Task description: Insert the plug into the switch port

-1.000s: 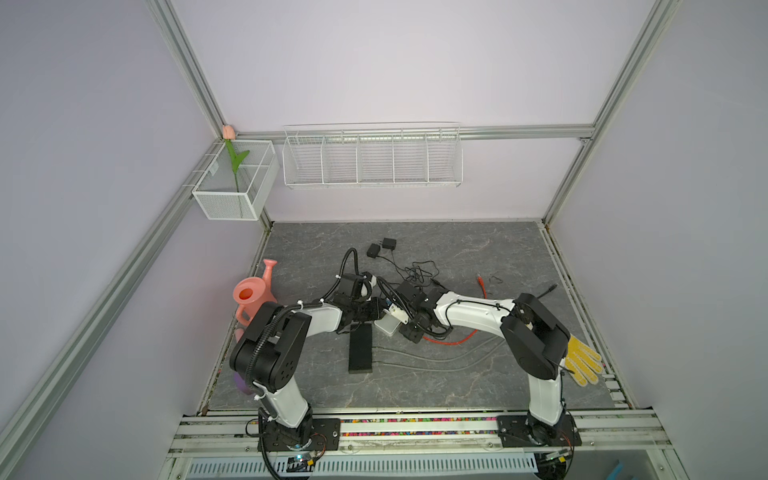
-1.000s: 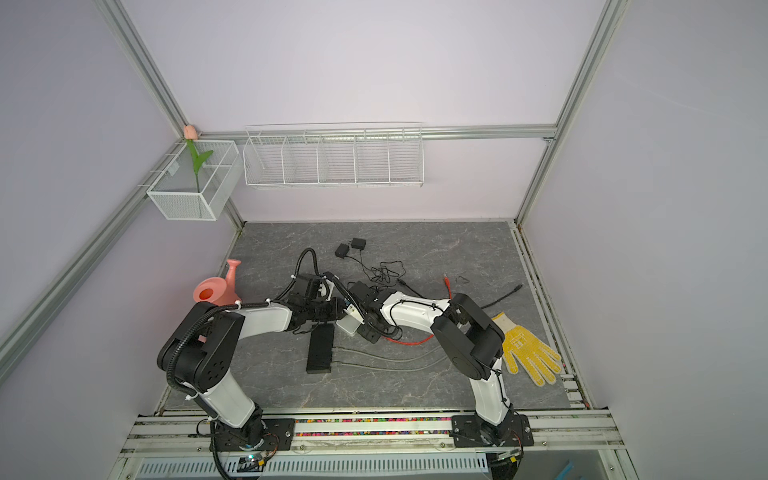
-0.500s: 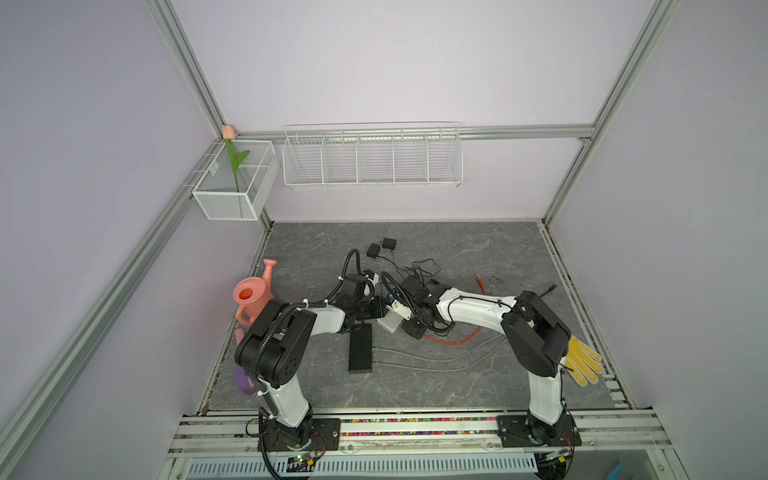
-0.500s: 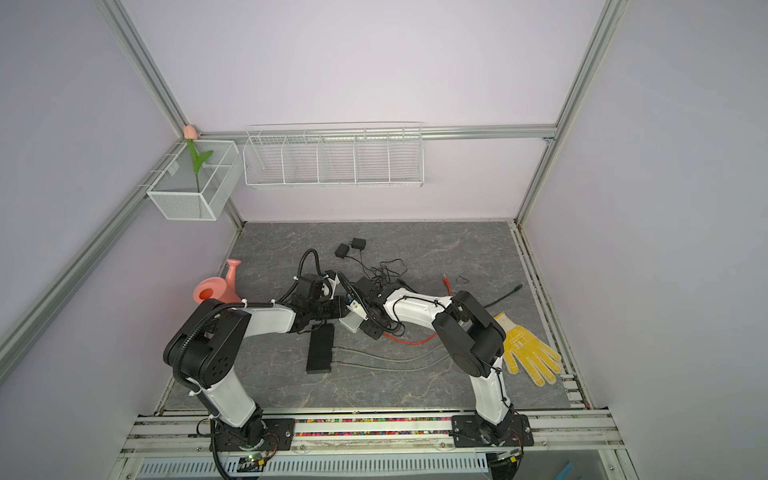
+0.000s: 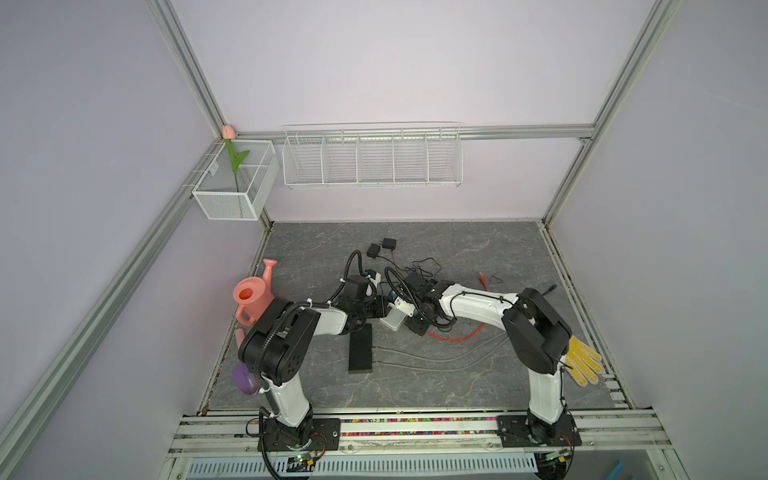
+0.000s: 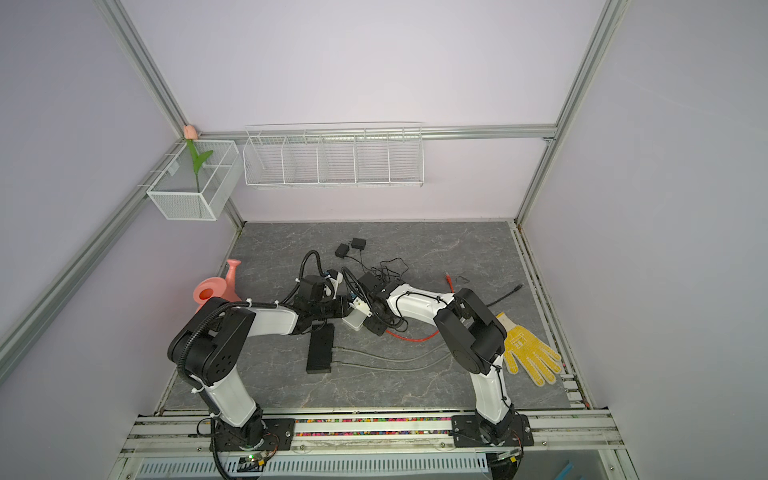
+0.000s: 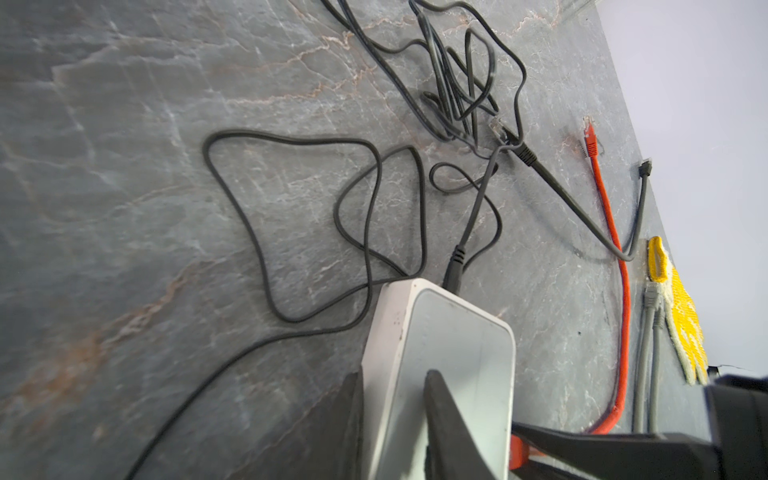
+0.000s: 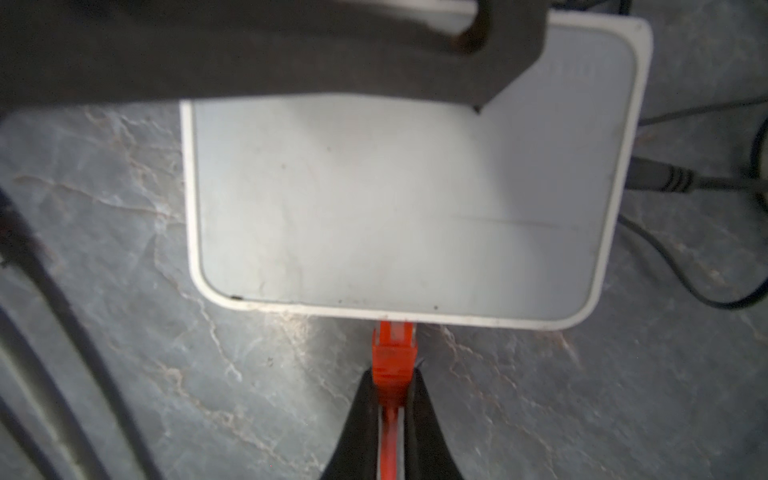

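Grey marbled tabletop [image 5: 478, 257] floors a lilac-walled cell, and in both top views the two arms reach in to meet near its centre. A small white switch [image 5: 392, 321] lies there. The left gripper [image 5: 382, 311] comes at it from 9 o'clock and the right gripper [image 5: 414, 326] from 3 o'clock. From this height neither pair of jaws can be read. An orange cable [image 5: 457, 336] curves away from the right gripper toward 4 o'clock. A black box [image 5: 360, 347] lies just beside the switch at 7 o'clock, with two grey leads [image 5: 436, 360] running off it toward 3 o'clock. A pink watering can [image 5: 252, 296] stands at the table's 9 o'clock edge and a yellow glove [image 5: 584, 360] lies at its 4 o'clock corner. Two black adapters [image 5: 382, 248] lie at 12 o'clock of the switch.

From the left wrist, the left gripper [image 7: 399, 432] is clamped on the switch [image 7: 457, 353]: one dark finger [image 7: 451, 432] lies on its grey top face, the other against its white side wall. A black power lead [image 7: 455, 266] enters the switch's far end, and thin black wire [image 7: 257, 232] loops over the stone beyond.

From the right wrist, the right gripper [image 8: 390, 399] pinches the orange plug [image 8: 392, 357] by its boot, jaws tight on both sides. The plug's clear tip meets the near edge of the switch [image 8: 395, 199]. How deep it sits in the port is hidden under that edge. The left gripper's finger crosses the far side of the switch's top.
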You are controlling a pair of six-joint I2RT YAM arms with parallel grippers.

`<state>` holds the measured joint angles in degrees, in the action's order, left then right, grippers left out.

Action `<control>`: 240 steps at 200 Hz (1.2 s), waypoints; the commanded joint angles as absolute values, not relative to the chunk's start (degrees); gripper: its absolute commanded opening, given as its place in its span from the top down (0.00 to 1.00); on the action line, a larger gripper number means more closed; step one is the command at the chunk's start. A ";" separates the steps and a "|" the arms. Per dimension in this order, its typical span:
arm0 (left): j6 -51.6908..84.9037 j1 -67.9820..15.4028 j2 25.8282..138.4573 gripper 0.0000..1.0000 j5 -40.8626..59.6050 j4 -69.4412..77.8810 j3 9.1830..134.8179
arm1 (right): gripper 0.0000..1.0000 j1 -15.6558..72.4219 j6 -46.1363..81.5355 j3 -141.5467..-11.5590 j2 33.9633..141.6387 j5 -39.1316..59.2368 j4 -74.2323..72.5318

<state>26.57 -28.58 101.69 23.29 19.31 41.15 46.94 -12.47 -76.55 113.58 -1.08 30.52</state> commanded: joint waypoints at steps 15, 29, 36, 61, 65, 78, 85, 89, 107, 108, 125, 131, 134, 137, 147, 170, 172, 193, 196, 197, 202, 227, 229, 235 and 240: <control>29.53 -39.27 105.03 0.76 44.30 9.95 37.71 | 0.94 46.76 -15.76 -83.68 116.40 7.84 -11.91; 29.77 -39.59 104.97 0.76 44.12 10.43 37.27 | 0.94 46.80 -16.48 -84.15 116.47 7.99 -10.74; 29.95 -39.55 104.89 0.76 44.04 10.66 37.03 | 0.94 46.71 -16.83 -84.04 116.46 7.87 -10.31; 28.84 -38.95 103.87 0.76 41.89 8.30 36.91 | 0.94 46.67 -18.51 -83.89 116.28 4.63 -5.71; 28.69 -38.50 103.69 0.76 41.64 7.99 36.84 | 0.94 46.59 -18.70 -84.15 116.43 3.40 -4.33; 28.69 -36.51 102.95 0.76 41.60 7.84 36.41 | 0.93 46.30 -19.26 -84.95 116.80 0.36 2.34; 28.87 -35.18 102.44 0.76 41.14 7.70 36.14 | 0.94 46.07 -19.26 -84.42 116.72 -0.01 4.24; 28.94 -34.47 102.10 0.76 40.70 7.62 35.96 | 0.94 45.93 -19.30 -83.99 116.61 -0.13 4.92; 29.18 -31.96 100.70 0.76 39.02 6.80 35.60 | 0.93 45.63 -19.21 -79.82 115.06 0.12 5.72; 29.18 -31.89 100.58 0.76 38.98 6.74 35.60 | 0.93 45.62 -19.19 -79.50 114.92 0.15 5.63; 28.92 -31.53 99.78 0.75 37.51 5.67 35.98 | 0.89 45.60 -19.54 -75.67 113.15 1.58 5.30; 28.87 -31.39 99.69 0.75 37.10 5.31 36.25 | 0.89 45.61 -19.60 -74.77 112.74 1.54 5.44; 28.83 -31.32 99.67 0.74 36.97 5.18 36.37 | 0.88 45.55 -19.57 -74.45 112.56 1.44 5.51; 28.83 -31.29 99.66 0.74 36.88 5.00 36.51 | 0.88 45.53 -19.64 -74.18 112.40 1.29 5.61; 28.82 -31.10 99.51 0.74 36.43 4.53 36.80 | 0.87 45.58 -19.76 -73.43 111.99 1.10 6.08; 28.28 -29.89 98.85 0.72 35.99 3.16 37.35 | 0.83 45.46 -20.40 -72.86 111.47 1.53 8.23; 28.18 -29.69 98.69 0.72 35.91 2.99 37.35 | 0.83 45.47 -20.46 -72.80 111.45 1.59 8.43; 27.33 -27.32 97.05 0.71 35.29 1.11 37.43 | 0.76 45.35 -21.14 -71.85 110.73 2.01 10.31; 27.14 -26.93 96.75 0.71 35.17 0.74 37.40 | 0.75 45.35 -21.18 -71.69 110.60 2.10 10.67; 27.06 -26.82 96.63 0.71 35.12 0.59 37.42 | 0.74 45.35 -21.22 -71.62 110.54 2.15 10.79; 26.70 -26.12 96.10 0.71 34.84 0.01 37.44 | 0.72 45.31 -21.27 -71.32 110.34 2.26 11.37; 25.46 -22.78 93.00 0.70 33.82 -2.64 37.44 | 0.63 45.27 -21.68 -69.77 108.91 1.93 14.51; 25.42 -22.48 92.77 0.70 33.77 -2.86 37.44 | 0.63 45.31 -21.77 -69.65 108.72 2.00 14.79; 25.17 -21.64 92.04 0.70 33.52 -3.43 37.44 | 0.61 45.31 -21.78 -69.30 108.28 1.95 15.55; 25.06 -21.01 91.41 0.70 33.32 -3.86 37.42 | 0.60 45.31 -21.76 -68.95 107.84 1.77 16.01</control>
